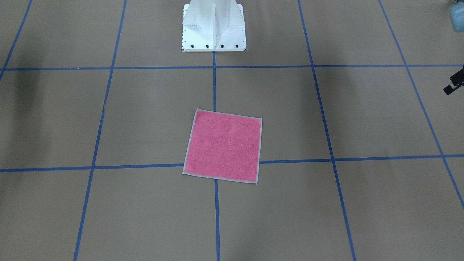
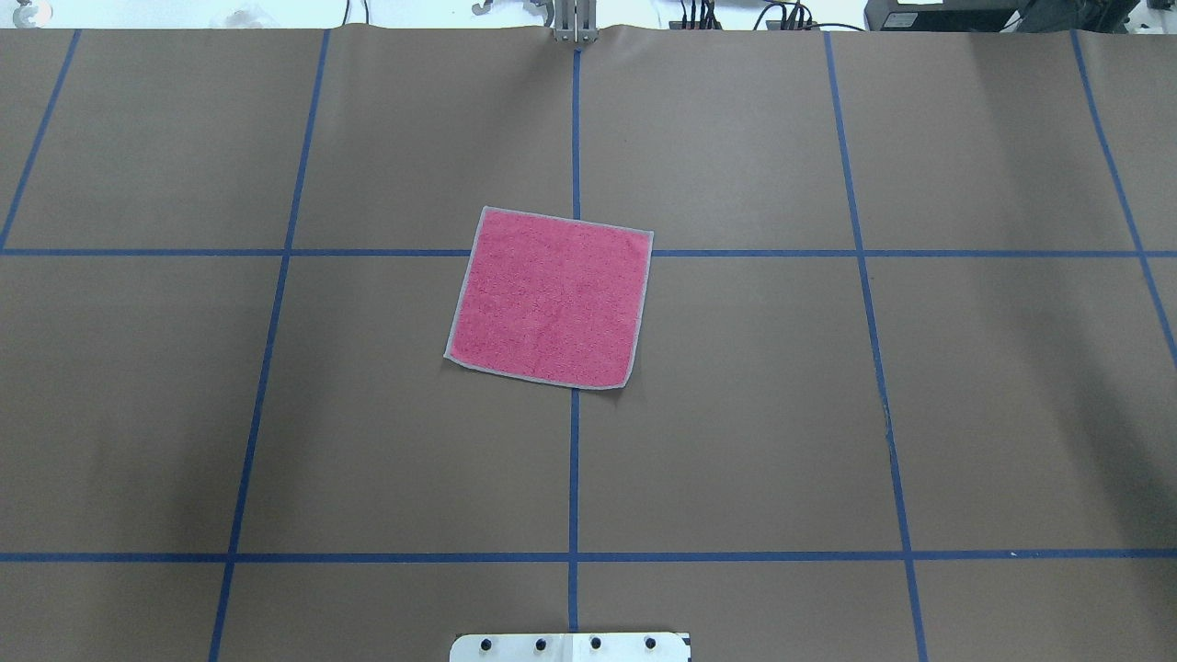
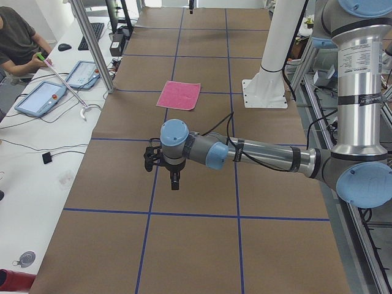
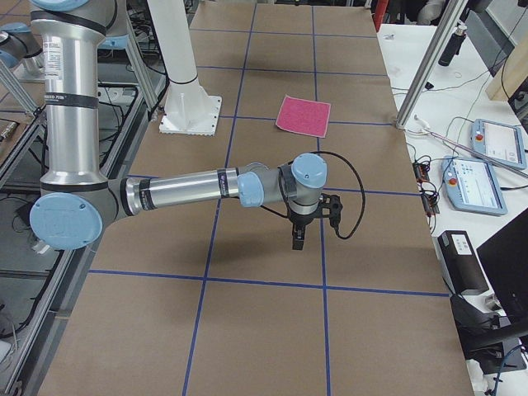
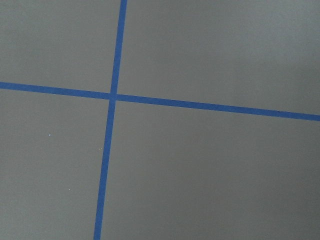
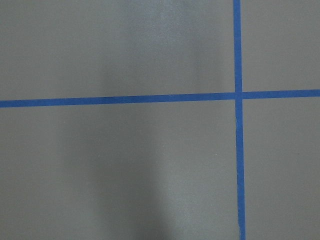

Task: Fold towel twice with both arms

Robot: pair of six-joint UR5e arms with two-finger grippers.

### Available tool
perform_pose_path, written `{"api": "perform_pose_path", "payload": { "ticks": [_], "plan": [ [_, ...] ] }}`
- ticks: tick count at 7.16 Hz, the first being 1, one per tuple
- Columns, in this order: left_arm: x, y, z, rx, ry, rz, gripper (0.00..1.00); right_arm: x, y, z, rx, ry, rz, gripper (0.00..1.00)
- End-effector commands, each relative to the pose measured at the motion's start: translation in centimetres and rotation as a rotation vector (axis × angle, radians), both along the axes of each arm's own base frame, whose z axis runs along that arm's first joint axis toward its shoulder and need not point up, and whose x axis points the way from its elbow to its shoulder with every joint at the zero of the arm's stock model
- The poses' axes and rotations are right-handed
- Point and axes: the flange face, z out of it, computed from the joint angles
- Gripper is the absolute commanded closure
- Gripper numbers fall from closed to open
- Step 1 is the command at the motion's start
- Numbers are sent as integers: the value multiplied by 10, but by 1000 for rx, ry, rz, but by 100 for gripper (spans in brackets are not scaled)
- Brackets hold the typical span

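"So, where does the towel lie?"

"Flat and unfolded, pink face up, near the middle of the worktop. It sits a little askew over a crossing of the blue tape lines, with its pale edging showing all round."

"What stands nearest?"

"The white pedestal, well apart from it on the robot's side."

"And the arms?"

"The left arm stretches low over the brown paper toward the operators' side, well apart from the towel (it is the near, large arm in the left-end view). The right arm does likewise at the opposite end."

"The jaws?"

"The left arm's jaws point down above the paper beside a tape line, and so do the right arm's jaws. Only the side views show them, and both pairs are spread wide. Each wrist camera sees only paper and a tape crossing."

"Anyone about?"

"A person sits at the white side table."
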Motion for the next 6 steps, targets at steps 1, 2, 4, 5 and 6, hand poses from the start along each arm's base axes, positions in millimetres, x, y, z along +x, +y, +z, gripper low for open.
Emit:
{"api": "perform_pose_path", "payload": {
  "ticks": [1,2,4,5,6],
  "plan": [
    [8,2,-14,29,11,16,0,-2,-1,3,-7,-7,-3,0],
    [12,5,-17,36,12,25,0,-3,-1,-2,0,-20,-7,0],
    [31,6,-18,38,12,66,0,-14,-1,-12,32,-79,-27,0],
    [31,6,-19,39,12,66,0,-16,-1,-14,40,-84,-30,0],
    [34,7,-19,37,12,73,0,-21,-2,-15,48,-87,-37,0]
  ]
}}
